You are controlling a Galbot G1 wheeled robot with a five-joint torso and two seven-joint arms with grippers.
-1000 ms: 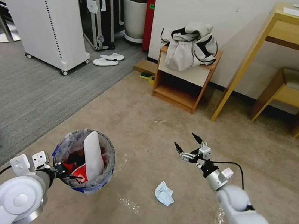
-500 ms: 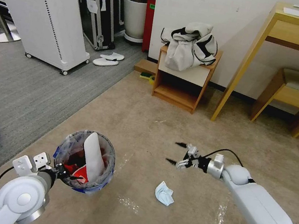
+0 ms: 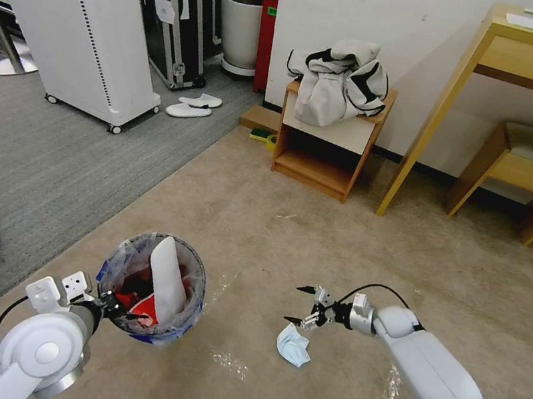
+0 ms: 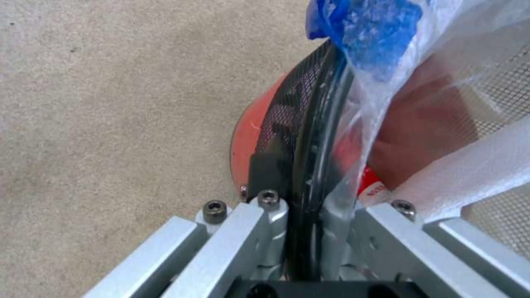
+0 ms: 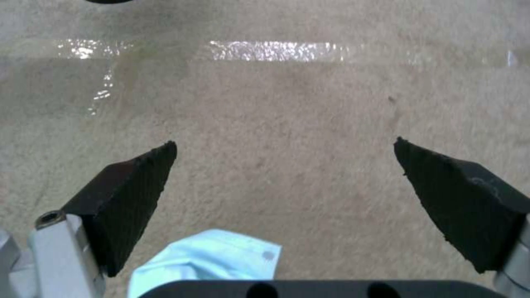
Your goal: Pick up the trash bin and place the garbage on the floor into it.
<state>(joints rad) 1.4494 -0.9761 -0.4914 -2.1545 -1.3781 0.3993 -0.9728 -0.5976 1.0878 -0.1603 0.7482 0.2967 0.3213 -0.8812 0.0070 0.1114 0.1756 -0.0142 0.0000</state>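
The left gripper [image 3: 107, 304] is clamped on the rim of the trash bin [image 3: 151, 286], held near the left. The right gripper [image 3: 301, 305] is wide open and empty, just above the face mask [image 3: 292, 345] on the floor [image 3: 339, 251]. It may pinch only carpet, because the mask lies nearer than the fingers.

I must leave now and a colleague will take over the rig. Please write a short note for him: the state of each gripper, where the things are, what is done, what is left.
Left gripper: shut on the rim of the trash bin, holding it beside the robot's left side.
Right gripper: open, low over the beige floor, just above the face mask, not touching it.
Done: the bin already holds a white slipper and red wrappers.
Left: the light blue mask lies on the carpet, to the right of the bin; grasp it and drop it in. Two white slippers lie on the grey carpet far ahead.
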